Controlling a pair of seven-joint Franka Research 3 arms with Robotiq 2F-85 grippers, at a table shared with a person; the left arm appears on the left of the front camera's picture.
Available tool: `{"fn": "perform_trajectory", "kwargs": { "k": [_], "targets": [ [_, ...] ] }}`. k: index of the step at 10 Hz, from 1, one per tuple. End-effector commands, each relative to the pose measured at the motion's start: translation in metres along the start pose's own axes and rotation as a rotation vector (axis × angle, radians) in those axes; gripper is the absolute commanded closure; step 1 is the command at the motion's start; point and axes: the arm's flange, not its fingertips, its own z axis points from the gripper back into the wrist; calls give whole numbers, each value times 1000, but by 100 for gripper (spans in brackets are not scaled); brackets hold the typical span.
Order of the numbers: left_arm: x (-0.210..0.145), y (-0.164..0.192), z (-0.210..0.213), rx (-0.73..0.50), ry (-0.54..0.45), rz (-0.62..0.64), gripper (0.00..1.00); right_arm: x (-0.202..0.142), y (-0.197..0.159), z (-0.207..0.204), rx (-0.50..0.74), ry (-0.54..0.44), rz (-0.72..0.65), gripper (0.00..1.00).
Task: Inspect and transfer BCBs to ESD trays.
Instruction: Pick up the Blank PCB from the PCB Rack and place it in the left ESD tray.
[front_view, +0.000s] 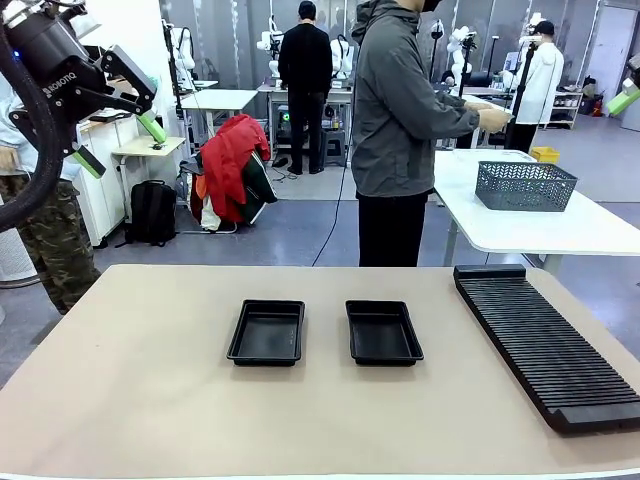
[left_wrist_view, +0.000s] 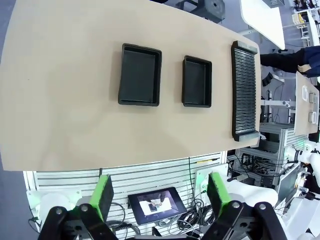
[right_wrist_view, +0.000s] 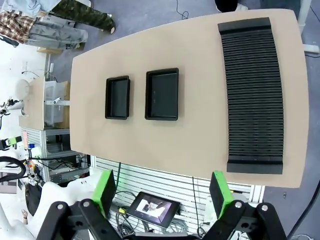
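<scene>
The left claw (front_view: 120, 145) hangs high above the near left side of the table (front_view: 150, 410). Its two green pads stand wide apart and there is nothing between them. The right claw (right_wrist_view: 161, 192) is high above the near right side, and its jaws are wide too and hold nothing.

On the middle of the beige table lie the two ESD trays, side by side and a little apart. The left ESD tray (front_view: 266, 332) and the right ESD tray (front_view: 383, 332) are both flat on the table with the long side going from near to far. The black bottom of each one is in full view. To the right of them, well apart, lies a long black ribbed rack (front_view: 545, 345). It runs from the near right edge toward the far edge, a little slanted.

Behind the far edge stands a person (front_view: 400, 120) in a grey jacket, turned to the right toward a white table (front_view: 520, 225). On that white table stands a grey wire basket (front_view: 524, 185).
</scene>
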Motion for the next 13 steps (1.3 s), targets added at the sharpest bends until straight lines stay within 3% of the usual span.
{"fn": "perform_trajectory", "kwargs": {
  "k": [1, 5, 13],
  "targets": [
    [0, -3, 2, 43, 7, 27, 0, 3, 3, 2, -38, 15, -32, 0],
    [0, -10, 7, 109, -46, -23, 0, 0, 0, 0, 0, 0, 0, 0],
    [13, -35, 14, 155, -3, -198, 0, 0, 0, 0, 0, 0, 0, 0]
  ]
}}
